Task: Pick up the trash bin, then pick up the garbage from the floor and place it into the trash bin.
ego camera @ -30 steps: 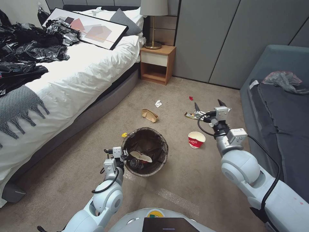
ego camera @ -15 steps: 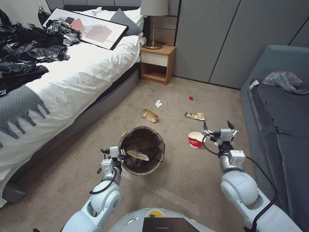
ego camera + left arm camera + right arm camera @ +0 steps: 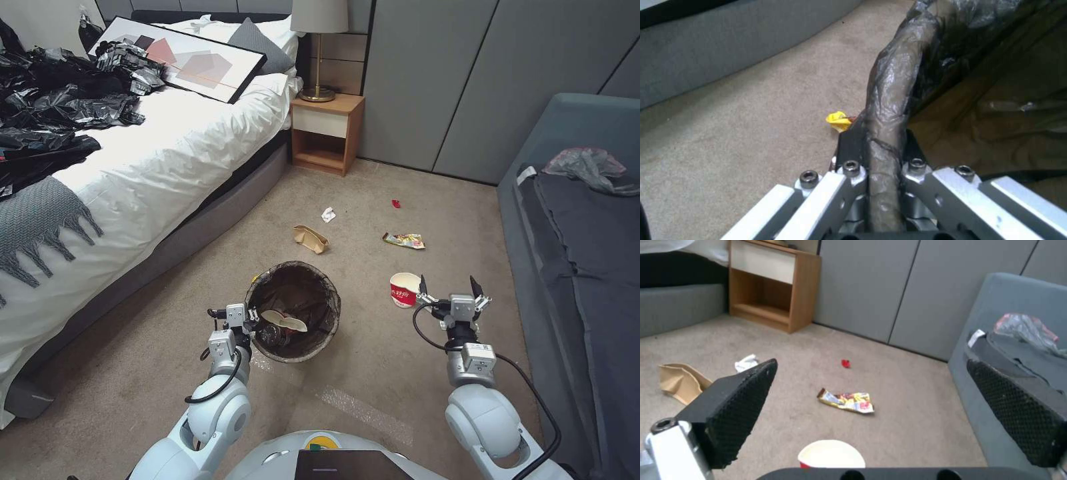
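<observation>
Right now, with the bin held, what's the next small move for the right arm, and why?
Probably ease the right tool toward the robot's left and down over the red-and-white cup. Its fingers stand wide open and empty, and the cup stands upright on the carpet just beside it, the nearest litter. The left tool is shut on the trash bin rim, so the bin is ready.

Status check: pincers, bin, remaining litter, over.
Left pincer shut on trash bin rim. Right pincer open, beside red-and-white cup. Snack wrapper, brown paper bag on floor. Nothing in the way.
</observation>
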You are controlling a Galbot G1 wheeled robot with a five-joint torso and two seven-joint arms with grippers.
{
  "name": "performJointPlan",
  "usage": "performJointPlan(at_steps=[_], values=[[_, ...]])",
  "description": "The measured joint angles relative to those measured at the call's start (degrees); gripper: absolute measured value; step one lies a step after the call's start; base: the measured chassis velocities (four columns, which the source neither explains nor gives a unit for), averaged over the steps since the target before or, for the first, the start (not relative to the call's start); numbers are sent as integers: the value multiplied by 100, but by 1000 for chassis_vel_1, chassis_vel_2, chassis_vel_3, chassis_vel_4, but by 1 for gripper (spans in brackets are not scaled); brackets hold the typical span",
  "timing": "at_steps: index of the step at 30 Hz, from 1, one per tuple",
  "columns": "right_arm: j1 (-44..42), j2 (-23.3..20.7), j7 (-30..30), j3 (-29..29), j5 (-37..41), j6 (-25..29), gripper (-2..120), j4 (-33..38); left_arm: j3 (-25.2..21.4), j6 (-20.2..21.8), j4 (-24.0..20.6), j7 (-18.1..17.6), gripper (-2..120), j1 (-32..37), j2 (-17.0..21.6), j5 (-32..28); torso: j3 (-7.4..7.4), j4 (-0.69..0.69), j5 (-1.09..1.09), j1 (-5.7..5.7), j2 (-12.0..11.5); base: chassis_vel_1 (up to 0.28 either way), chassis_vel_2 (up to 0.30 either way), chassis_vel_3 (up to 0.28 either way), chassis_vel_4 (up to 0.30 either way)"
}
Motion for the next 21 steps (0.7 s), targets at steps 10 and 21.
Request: performJointPlan(at_steps=[10,21], values=[[25,86,-2,3,-21,34,100,-28,16,-1,9,4,3,-4,-63,28,0,0,1,0,0,0,0,0,0],[102,50,5,-17,5,25,100,-37,22,-1,28,10,3,-11,-75,34,1,0,1,0,-1,-93,80,84,-78]])
